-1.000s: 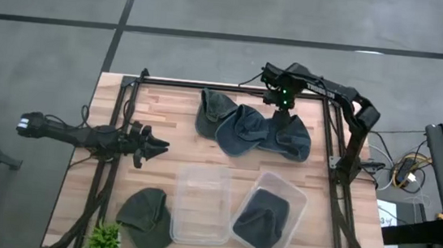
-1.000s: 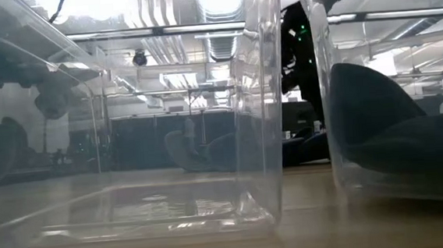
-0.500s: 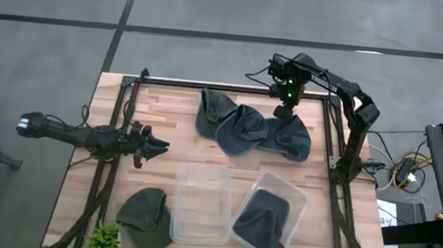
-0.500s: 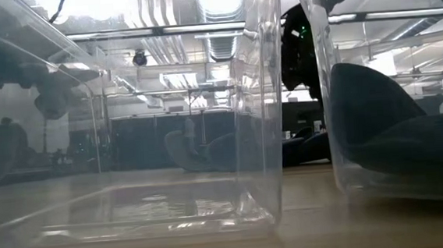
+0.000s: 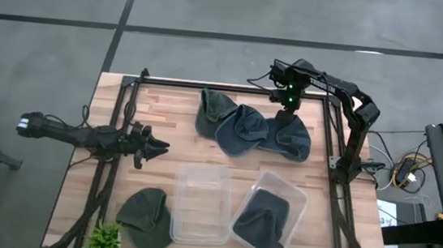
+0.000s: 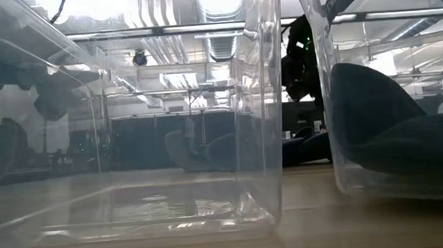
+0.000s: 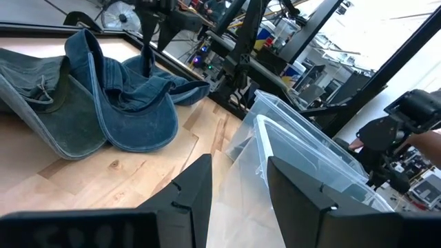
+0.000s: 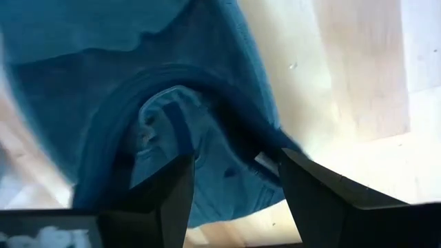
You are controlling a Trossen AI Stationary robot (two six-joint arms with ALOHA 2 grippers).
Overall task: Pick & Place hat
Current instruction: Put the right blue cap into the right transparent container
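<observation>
Three hats lie in an overlapping row on the far part of the table: a green hat (image 5: 211, 108), a blue hat (image 5: 241, 132) and a second blue hat (image 5: 292, 139). My right gripper (image 5: 288, 106) hangs open above that second blue hat (image 8: 172, 117), clear of it in the low view (image 6: 300, 71). Another green hat (image 5: 146, 217) lies at the near left. A dark hat (image 5: 261, 217) sits in the right clear bin (image 5: 294, 198). My left gripper (image 5: 158, 145) waits open at the table's left (image 7: 238, 182).
An empty clear bin (image 5: 202, 183) stands beside the filled one near the table's near edge. A small green plant (image 5: 103, 239) sits at the near left corner. Black frame rails (image 5: 334, 151) run along the table's sides. Bare wood lies between the left gripper and the hats.
My right gripper has shifted a little toward the table's right edge, over the far right blue hat, and has stayed open. The hats and bins have not moved.
</observation>
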